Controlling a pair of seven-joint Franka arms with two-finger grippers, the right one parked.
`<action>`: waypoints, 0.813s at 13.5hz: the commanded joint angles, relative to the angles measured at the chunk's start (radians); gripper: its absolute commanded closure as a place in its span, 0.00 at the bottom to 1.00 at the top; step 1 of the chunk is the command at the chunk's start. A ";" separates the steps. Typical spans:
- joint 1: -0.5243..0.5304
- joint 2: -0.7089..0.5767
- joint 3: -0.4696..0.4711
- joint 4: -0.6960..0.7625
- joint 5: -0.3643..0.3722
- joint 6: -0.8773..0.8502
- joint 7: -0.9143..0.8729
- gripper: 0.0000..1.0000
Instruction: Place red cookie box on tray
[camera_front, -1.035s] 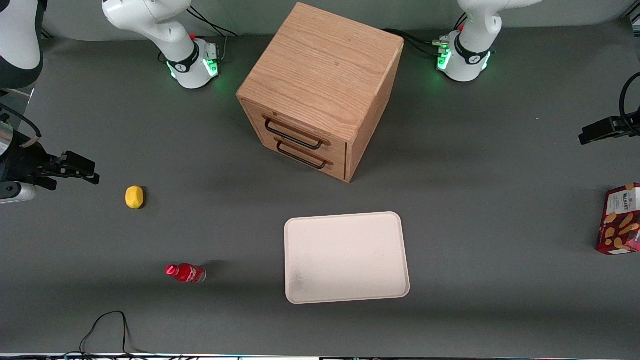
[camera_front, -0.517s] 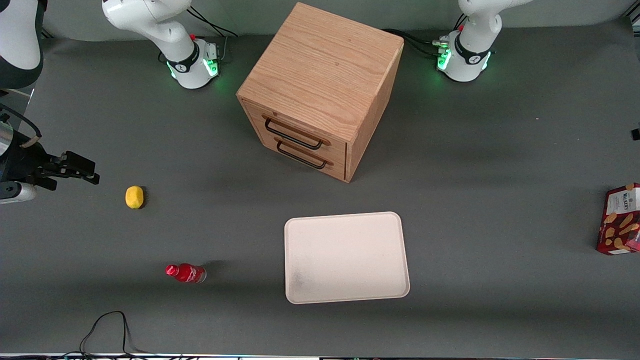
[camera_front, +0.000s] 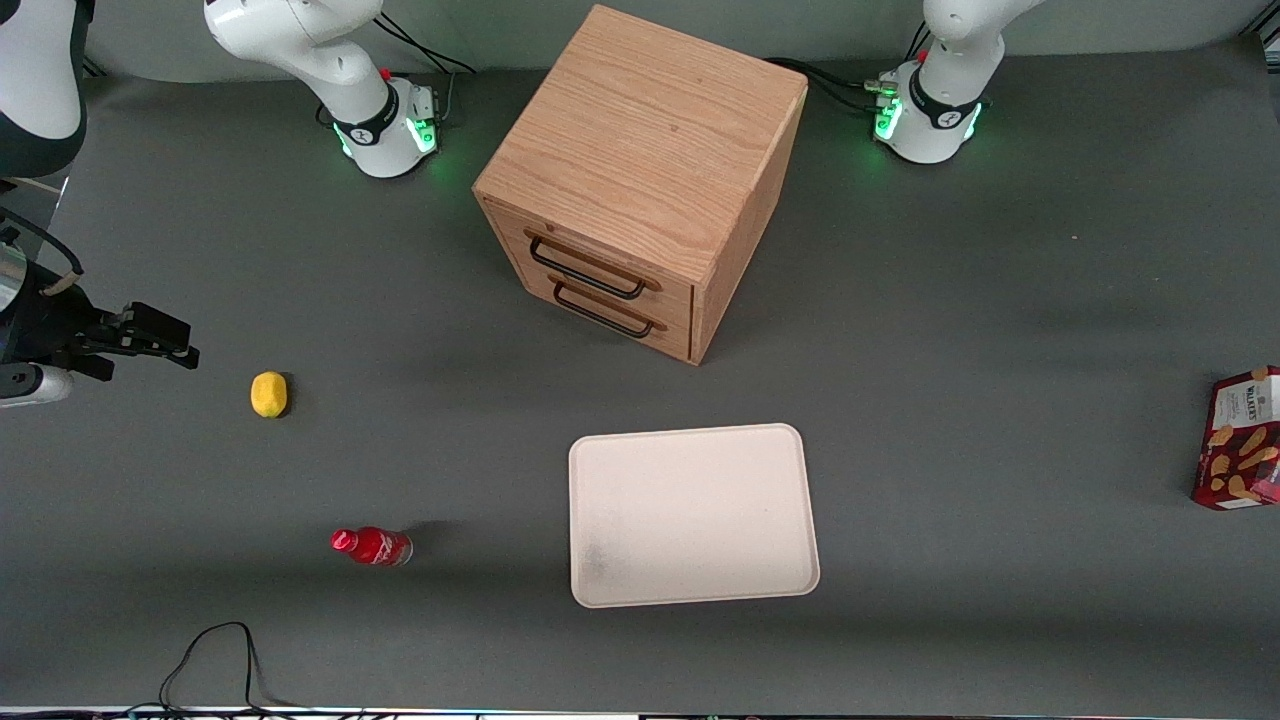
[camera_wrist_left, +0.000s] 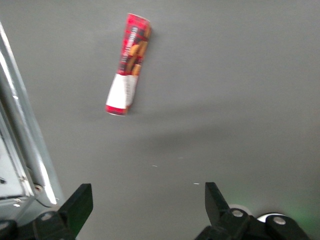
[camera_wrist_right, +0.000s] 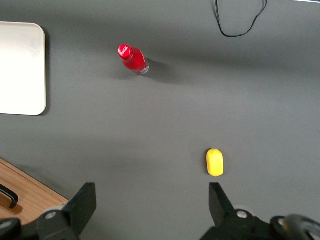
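Standing on edge at the working arm's end of the table, well apart from the tray (camera_front: 693, 515): red cookie box (camera_front: 1241, 438). Judged light, stiff cardboard, crushable; best gripped across its narrow sides. Gripper (camera_wrist_left: 147, 207): above the table near the box, fingers spread wide, holding and touching nothing.

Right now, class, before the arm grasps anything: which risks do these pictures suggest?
1. The red cookie box stands on a narrow side at the table's edge; a nudge might topple it.
2. The open pincer is well above it, so alignment could slip.
3. The tray is a long carry away.
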 joint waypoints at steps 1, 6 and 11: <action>0.050 0.114 -0.011 0.140 0.030 0.041 0.151 0.00; 0.067 0.201 -0.011 0.137 0.062 0.130 0.243 0.00; 0.017 0.260 -0.012 0.073 0.070 0.139 0.222 0.01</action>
